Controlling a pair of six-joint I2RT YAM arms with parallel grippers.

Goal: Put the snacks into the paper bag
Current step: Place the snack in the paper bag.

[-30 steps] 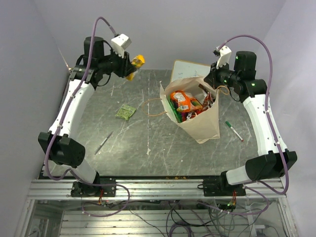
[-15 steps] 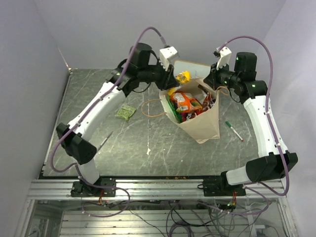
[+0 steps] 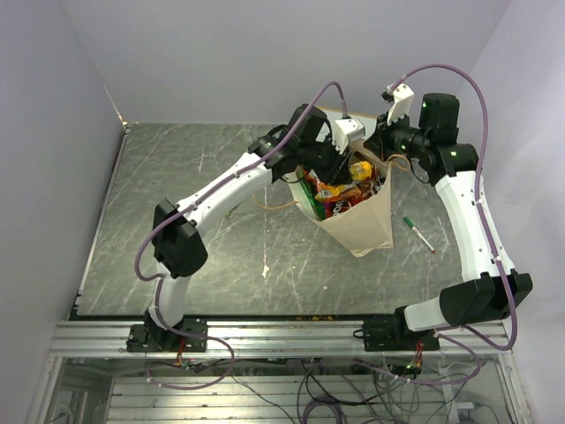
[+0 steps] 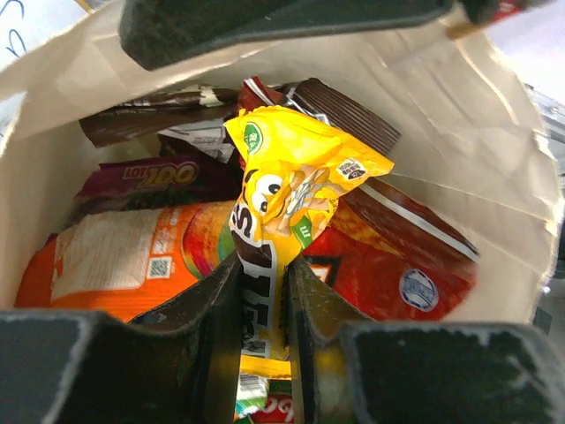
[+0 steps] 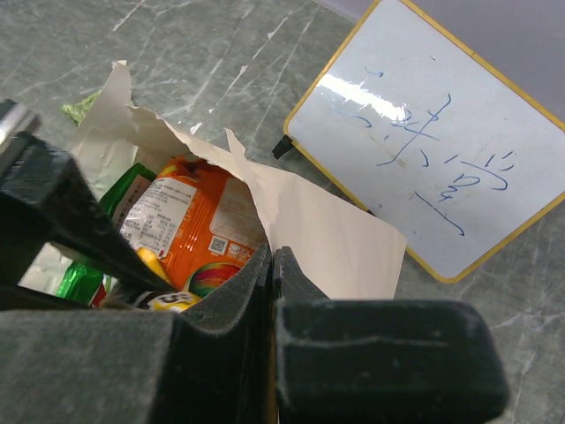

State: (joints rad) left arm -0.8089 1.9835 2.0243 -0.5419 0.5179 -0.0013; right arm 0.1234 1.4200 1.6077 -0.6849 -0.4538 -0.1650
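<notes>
The paper bag stands open at the table's back right, with several snacks inside. My left gripper hangs over its mouth, shut on a yellow snack packet that dangles from the fingers. Below it lie an orange packet, a red one, a purple one and a brown one. My right gripper is shut on the bag's back rim, holding it up. The orange packet shows beside it.
A yellow-framed whiteboard lies on the table just behind the bag. A green-capped pen lies to the right of the bag. A bag cord handle loops out to the left, under my left arm.
My left arm has swung from the back left corner across to above the bag's mouth, carrying the yellow packet. The right arm has not moved.
</notes>
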